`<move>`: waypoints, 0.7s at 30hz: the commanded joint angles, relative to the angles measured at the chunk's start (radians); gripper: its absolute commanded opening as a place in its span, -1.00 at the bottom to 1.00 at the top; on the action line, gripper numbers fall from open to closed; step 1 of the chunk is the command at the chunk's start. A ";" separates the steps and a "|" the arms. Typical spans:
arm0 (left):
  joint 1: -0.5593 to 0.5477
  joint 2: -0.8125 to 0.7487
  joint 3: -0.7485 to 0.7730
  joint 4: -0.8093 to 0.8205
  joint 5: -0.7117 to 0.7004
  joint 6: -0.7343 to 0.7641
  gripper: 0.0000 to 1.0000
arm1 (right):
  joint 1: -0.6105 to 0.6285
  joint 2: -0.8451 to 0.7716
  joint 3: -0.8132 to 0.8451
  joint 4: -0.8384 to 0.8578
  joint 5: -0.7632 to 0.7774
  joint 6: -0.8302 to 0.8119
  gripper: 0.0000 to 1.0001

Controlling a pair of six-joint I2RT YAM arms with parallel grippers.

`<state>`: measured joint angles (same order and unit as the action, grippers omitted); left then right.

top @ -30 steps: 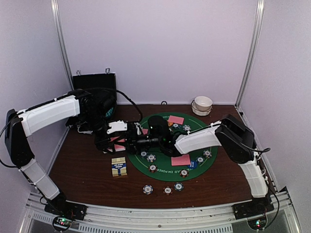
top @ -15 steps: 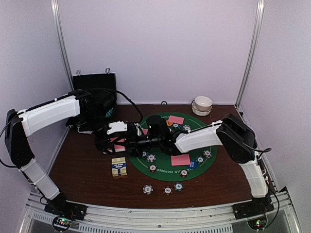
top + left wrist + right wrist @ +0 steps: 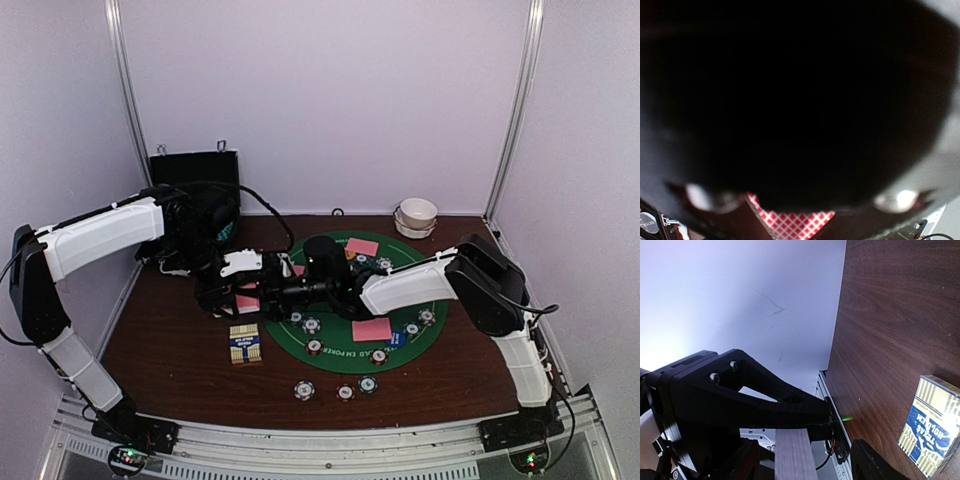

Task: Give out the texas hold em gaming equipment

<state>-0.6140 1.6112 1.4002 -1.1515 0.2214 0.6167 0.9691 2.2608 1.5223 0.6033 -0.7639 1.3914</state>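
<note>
Table (image 3: 170, 350): brown wood, with a round green mat (image 3: 338, 335) at its centre as reference.
Left arm (image 3: 100, 235) reaches in from the mat's left. Right arm (image 3: 410, 285) lies across the mat.
Black case (image 3: 195, 175): behind the mat, to its left.
White bowl (image 3: 417, 213): just past the mat's far right rim.
Card box (image 3: 245, 343): just off the near left rim.
Left gripper (image 3: 238, 297): at the mat's left rim, fingers pinched on pink-backed cards (image 3: 790, 223).
Right gripper (image 3: 283, 292): beside it over the same rim, fingers spread, apparently empty.
Loose pink card (image 3: 372, 329): on the mat, near side.
Striped chips (image 3: 312, 324): on the mat. Three more chips (image 3: 345, 393) sit on the table just off the near rim.
</note>
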 commanded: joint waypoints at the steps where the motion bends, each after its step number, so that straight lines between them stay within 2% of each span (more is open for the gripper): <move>1: 0.005 -0.040 0.000 0.021 0.034 -0.017 -1.00 | 0.006 -0.049 -0.005 -0.015 -0.020 -0.033 0.27; 12: 0.005 -0.074 -0.007 0.019 0.038 -0.014 -1.00 | -0.019 -0.138 -0.031 -0.321 0.024 -0.215 0.11; 21: 0.006 -0.082 -0.013 0.019 0.039 -0.013 -1.00 | -0.028 -0.188 -0.022 -0.445 0.009 -0.289 0.08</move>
<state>-0.6140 1.5635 1.3872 -1.1522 0.2436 0.6102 0.9478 2.1216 1.5116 0.2577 -0.7586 1.1637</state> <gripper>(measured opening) 0.667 0.543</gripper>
